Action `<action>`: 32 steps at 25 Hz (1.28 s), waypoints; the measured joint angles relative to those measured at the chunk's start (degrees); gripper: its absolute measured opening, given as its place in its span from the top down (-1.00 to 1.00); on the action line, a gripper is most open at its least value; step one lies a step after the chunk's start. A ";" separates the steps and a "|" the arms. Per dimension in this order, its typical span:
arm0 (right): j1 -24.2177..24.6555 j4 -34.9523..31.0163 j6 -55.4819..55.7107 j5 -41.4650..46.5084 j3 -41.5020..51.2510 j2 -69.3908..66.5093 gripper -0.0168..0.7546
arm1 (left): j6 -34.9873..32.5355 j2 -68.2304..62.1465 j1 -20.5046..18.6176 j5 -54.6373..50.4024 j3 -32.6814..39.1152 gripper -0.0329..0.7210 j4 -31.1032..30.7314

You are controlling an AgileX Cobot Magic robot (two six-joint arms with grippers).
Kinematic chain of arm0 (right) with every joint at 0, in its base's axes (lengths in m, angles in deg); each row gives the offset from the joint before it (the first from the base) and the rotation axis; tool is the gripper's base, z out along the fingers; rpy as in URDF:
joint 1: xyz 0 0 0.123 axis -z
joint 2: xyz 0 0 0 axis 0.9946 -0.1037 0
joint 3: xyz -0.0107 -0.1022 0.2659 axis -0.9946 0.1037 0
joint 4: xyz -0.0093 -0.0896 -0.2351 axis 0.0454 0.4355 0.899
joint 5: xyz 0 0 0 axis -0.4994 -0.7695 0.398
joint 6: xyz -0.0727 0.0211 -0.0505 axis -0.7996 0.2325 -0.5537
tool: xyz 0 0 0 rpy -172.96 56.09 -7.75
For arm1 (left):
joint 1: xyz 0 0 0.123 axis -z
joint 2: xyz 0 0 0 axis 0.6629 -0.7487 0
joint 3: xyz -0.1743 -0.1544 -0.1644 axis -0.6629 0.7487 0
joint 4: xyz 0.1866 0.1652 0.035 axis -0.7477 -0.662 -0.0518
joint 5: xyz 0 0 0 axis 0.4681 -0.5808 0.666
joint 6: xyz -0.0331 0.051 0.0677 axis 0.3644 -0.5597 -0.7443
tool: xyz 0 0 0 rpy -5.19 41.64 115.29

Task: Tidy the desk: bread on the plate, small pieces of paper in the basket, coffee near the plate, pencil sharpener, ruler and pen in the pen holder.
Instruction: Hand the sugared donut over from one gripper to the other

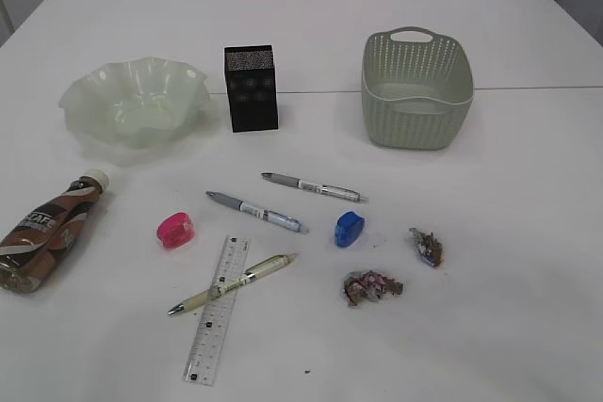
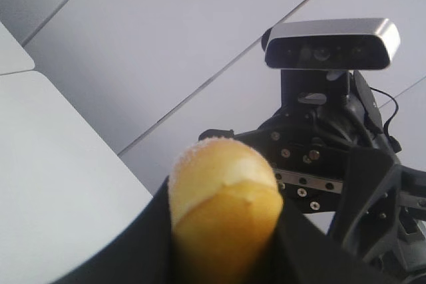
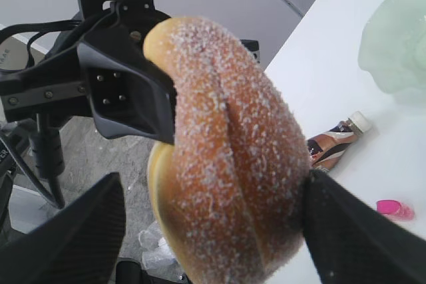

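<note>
Between the left hand's (image 2: pixel 223 247) black fingers (image 2: pixel 143 244), clamped: the bread (image 2: pixel 223 211), held up off the bench (image 1: pixel 509 233). Right hand (image 3: pixel 213 231) spread apart around the same bun, one finger touching. Probably soft, light, crushable, sugar-slick; best gripped gently across the broad middle.

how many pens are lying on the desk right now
3: a grey pen nearest the pen holder, a grey-and-blue pen just below-left of it, and a cream pen lying across the ruler. None look hidden.
</note>
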 joint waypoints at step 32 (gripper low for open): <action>-0.09 9.69 0.64 0.22 0.00 0.43 -0.55 | 5.24 -0.09 -6.85 -2.75 0.00 0.34 -9.93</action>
